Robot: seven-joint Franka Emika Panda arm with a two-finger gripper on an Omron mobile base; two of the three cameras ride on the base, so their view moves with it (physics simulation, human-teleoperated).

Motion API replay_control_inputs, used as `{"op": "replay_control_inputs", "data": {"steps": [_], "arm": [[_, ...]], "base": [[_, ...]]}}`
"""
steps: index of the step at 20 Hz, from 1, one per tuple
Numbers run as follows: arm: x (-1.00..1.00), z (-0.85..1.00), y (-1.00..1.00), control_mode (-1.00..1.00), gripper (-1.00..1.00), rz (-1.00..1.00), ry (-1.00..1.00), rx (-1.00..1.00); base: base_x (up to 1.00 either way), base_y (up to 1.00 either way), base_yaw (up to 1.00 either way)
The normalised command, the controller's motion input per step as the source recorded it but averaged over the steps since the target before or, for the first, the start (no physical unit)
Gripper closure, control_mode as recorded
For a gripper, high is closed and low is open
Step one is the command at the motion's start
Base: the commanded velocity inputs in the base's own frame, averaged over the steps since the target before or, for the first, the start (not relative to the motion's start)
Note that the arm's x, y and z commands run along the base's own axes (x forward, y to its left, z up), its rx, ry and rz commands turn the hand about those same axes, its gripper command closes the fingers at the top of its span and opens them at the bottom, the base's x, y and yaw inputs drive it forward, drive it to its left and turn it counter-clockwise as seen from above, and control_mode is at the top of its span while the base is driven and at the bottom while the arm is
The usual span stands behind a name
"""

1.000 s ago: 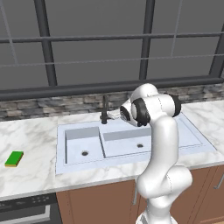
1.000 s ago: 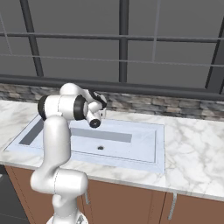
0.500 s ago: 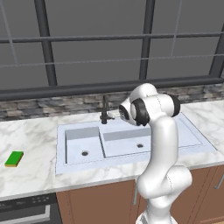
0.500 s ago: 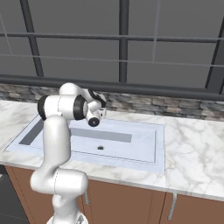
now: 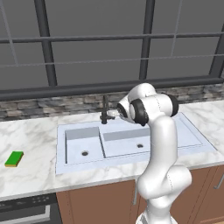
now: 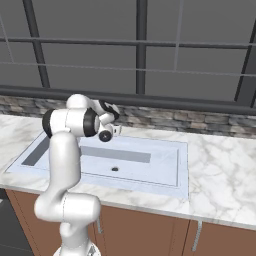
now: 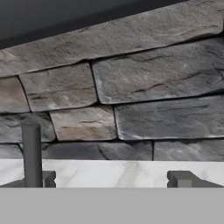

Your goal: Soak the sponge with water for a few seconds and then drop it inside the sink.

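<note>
left base: flat green sponge (image 5: 14, 159) on the marble table (image 5: 30, 175), well left of the pale double sink (image 5: 87, 148). right base: tool (image 6: 116, 129) near the stone wall. hand view: rough stone (image 7: 131, 87), tool fingertips (image 7: 181, 178) spread, released.

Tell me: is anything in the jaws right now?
Nothing is held. The gripper is open and empty by the faucet; the sponge lies on the counter, left of the sink.
</note>
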Motion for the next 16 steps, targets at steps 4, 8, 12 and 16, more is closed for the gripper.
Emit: {"op": "replay_control_inputs", "data": {"steps": [4,8,12,16], "arm": [[0.01,-0.23,-0.47,-1.00,-1.00,-0.03,0.00,0.00],[0.07,-0.22,-0.49,-1.00,-1.00,-0.04,0.00,0.00],[0.14,-0.25,-0.49,-1.00,-1.00,-0.03,0.00,0.00],[0.07,-0.23,-0.53,-1.00,-1.00,-0.04,0.00,0.00]], "base": [[0.00,0.00,0.00],[0.00,0.00,0.00],[0.00,0.00,0.00],[0.00,0.00,0.00]]}}
